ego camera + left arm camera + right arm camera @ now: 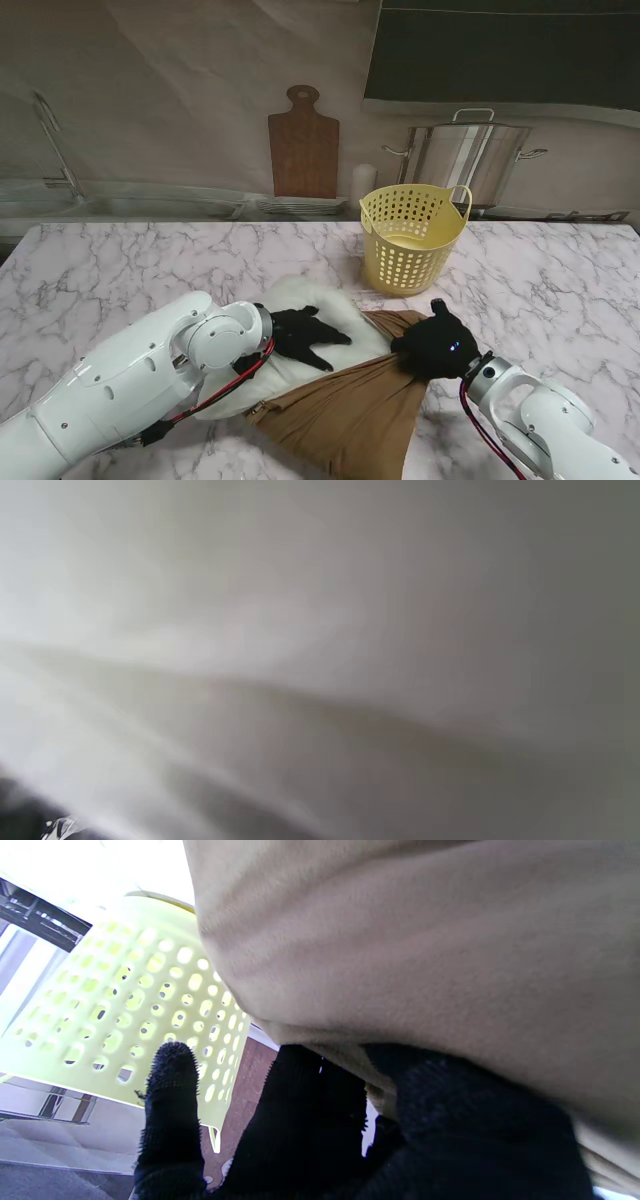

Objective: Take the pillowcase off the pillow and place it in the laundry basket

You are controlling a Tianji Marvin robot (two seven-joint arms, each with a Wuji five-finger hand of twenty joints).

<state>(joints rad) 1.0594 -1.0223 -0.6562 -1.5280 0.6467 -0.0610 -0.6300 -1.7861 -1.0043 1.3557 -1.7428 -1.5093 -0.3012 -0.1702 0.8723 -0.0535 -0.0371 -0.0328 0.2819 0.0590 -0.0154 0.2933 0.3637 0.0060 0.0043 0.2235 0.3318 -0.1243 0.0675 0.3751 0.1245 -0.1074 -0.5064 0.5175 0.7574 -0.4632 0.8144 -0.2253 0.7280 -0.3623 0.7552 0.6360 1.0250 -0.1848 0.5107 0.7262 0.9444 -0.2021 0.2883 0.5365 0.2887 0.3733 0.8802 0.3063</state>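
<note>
Pillowcase (pixel 345 410): brown, part-stripped, bunched on the surface nearer to me than the basket (pixel 412 240).
Pillow (pixel 320 305): white end bared.
Left hand (pixel 305 337): fingers spread, pinning pillow.
Right hand (pixel 437 345): clenched on pillowcase corner.
Remaining: pull free, drop in basket.

The stand view is softly and evenly lit. The left wrist view is fully blurred. In the right wrist view, bright glare is seen at 11 o'clock.
</note>
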